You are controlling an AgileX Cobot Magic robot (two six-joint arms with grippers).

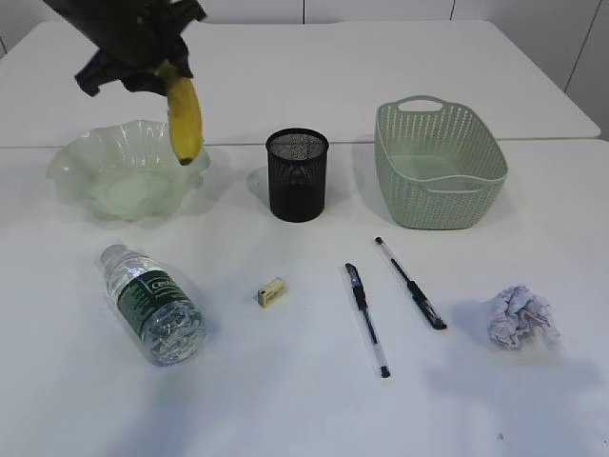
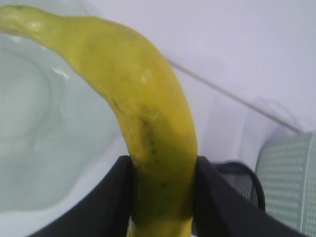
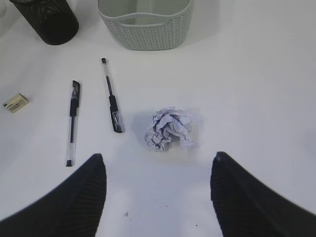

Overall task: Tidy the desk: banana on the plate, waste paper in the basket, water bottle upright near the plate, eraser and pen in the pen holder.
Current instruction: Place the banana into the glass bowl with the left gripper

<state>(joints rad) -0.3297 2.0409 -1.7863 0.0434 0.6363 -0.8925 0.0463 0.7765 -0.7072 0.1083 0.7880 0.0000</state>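
Observation:
My left gripper point(image 1: 157, 67) is shut on the yellow banana point(image 1: 184, 116), which hangs above the right rim of the pale green wavy plate point(image 1: 71, 157). In the left wrist view both fingers press the banana point(image 2: 148, 98) above the plate point(image 2: 29, 123). The water bottle point(image 1: 152, 305) lies on its side in front of the plate. The eraser point(image 1: 271, 291) and two pens point(image 1: 366, 319) point(image 1: 411, 284) lie before the black pen holder point(image 1: 297, 176). My right gripper point(image 3: 158, 163) stands open above the desk, just short of the waste paper point(image 3: 169, 128).
The sage-green basket point(image 1: 447, 205) stands at the back right, beyond the pens and the waste paper point(image 1: 519, 317). In the right wrist view the basket point(image 3: 145, 29) and the pen holder point(image 3: 47, 19) sit at the top. A seam between two tabletops runs behind the plate.

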